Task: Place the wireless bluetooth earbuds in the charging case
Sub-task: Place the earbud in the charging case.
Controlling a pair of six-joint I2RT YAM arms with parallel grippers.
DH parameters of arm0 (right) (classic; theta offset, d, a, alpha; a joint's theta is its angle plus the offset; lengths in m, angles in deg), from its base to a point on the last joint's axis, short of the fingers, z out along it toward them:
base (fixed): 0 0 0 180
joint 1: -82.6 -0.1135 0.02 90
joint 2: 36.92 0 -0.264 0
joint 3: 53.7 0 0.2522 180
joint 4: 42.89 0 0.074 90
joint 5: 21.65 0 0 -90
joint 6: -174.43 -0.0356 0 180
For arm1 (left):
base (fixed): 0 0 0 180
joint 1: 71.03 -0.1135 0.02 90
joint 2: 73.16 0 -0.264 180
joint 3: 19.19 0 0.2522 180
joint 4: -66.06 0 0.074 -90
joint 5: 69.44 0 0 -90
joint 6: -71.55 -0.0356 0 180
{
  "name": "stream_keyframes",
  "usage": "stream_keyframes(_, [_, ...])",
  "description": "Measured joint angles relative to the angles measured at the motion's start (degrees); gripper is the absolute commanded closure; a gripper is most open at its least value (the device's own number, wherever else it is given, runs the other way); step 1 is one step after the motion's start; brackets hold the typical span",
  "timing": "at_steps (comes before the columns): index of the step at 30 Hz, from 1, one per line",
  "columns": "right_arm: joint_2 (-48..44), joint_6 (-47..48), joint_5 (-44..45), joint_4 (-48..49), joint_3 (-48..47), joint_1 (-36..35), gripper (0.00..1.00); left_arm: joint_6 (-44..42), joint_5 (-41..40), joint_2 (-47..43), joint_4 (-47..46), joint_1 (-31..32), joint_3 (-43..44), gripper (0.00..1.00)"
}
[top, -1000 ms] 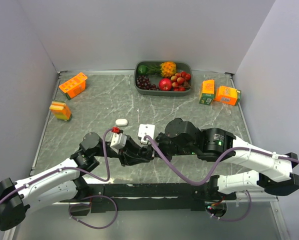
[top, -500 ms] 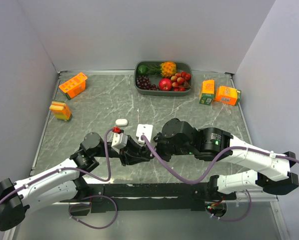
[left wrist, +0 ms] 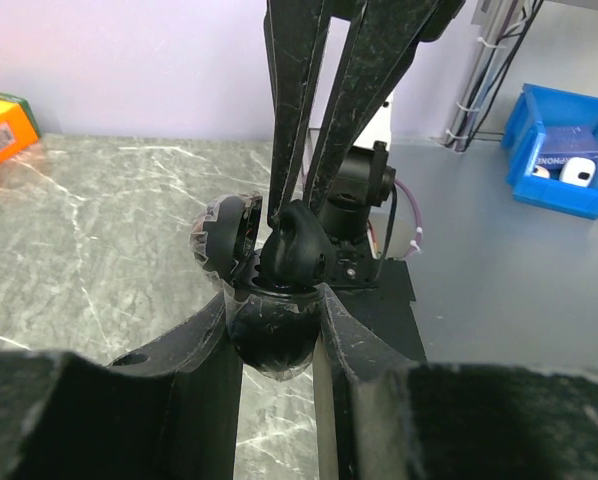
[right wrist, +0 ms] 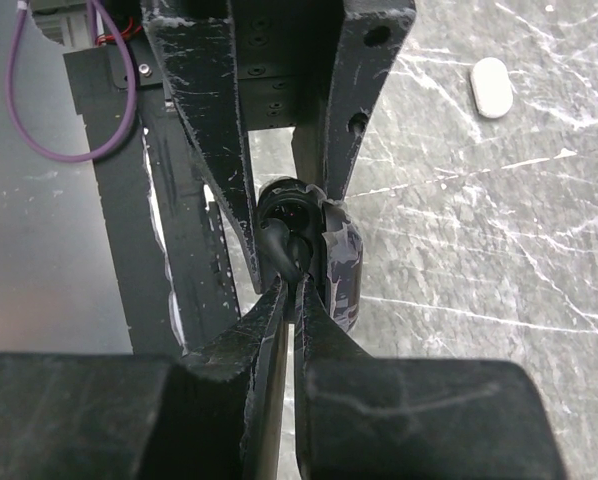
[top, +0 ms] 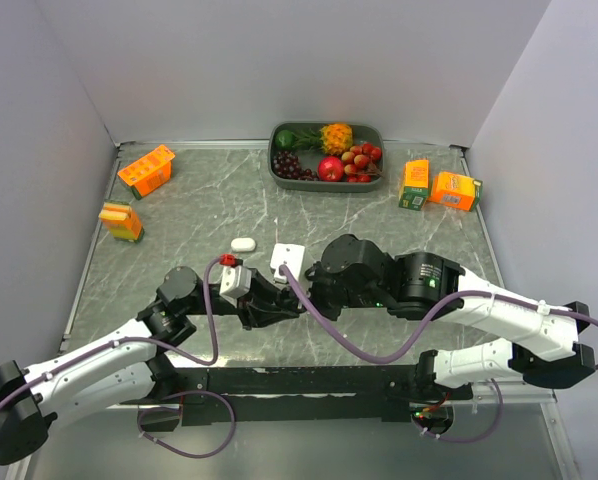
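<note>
R gripper, earbud at case rim

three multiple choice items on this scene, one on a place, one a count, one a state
1. Where is the white case?
A. inside the fruit tray
B. lying on the table
C. against the back wall

2. How many small cartons stand on the table?
A. two
B. four
C. six

3. The black case in the left pincer is:
A. lid open
B. lid shut
C. lying flat on the table

Key:
1 B, it lies alone on the marble.
2 B, two at each side.
3 A, the left wrist view shows the lid swung aside and the right pincer holding the black earbud at its mouth.
</note>
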Motion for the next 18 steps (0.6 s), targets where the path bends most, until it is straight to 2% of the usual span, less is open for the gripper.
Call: stream_keyframes(18, [5.0, -1.9, 3.4, -4.4, -5.5, 0.0, 1.0, -4.5, -7.3, -3.2, 4.5, 0.9, 0.0, 0.99])
